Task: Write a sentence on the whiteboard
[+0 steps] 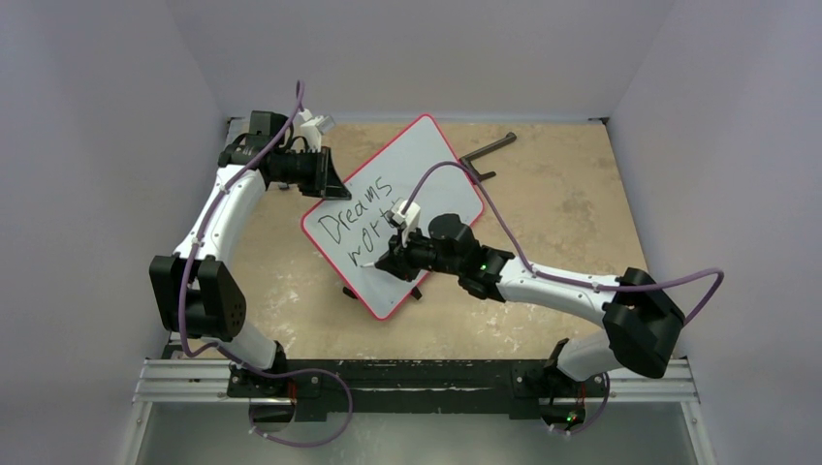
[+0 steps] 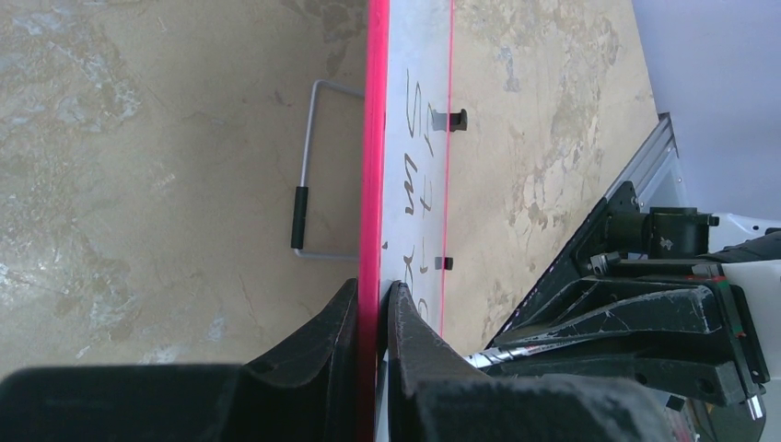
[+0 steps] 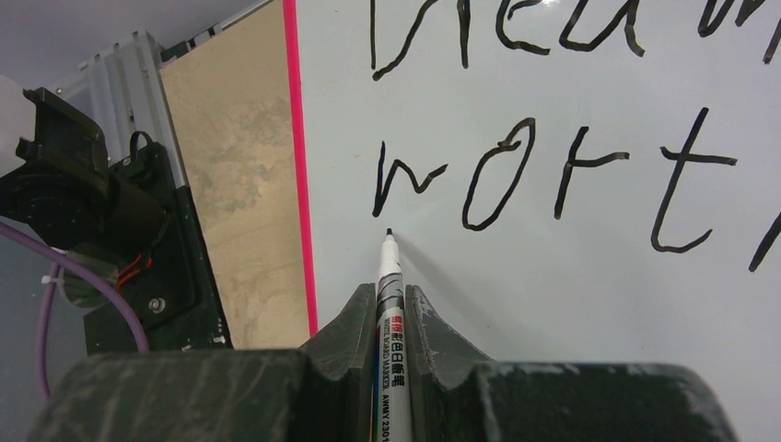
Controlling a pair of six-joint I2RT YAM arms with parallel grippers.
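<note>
Black lettering of the sentence (image 3: pixel 553 175) reads "Dreams worth" on the whiteboard (image 1: pixel 426 160) at desk (image 1: pixel 562 194) centre; left tool (image 2: pixel 373 290) clamps its red rim, right tool (image 3: pixel 389 293) grips the marker (image 3: pixel 390 272) below "worth", further words apparently outstanding.

The whiteboard (image 1: pixel 426 160) is sitting in the middle of the table (image 1: pixel 572 213), turned so one corner is pointing to the back. It is showing a white face, a thin red rim and round corners. The sentence (image 1: pixel 361 225) is running across it in big black slanted letters, with "Dreams" on top and "wort" under it.
</note>
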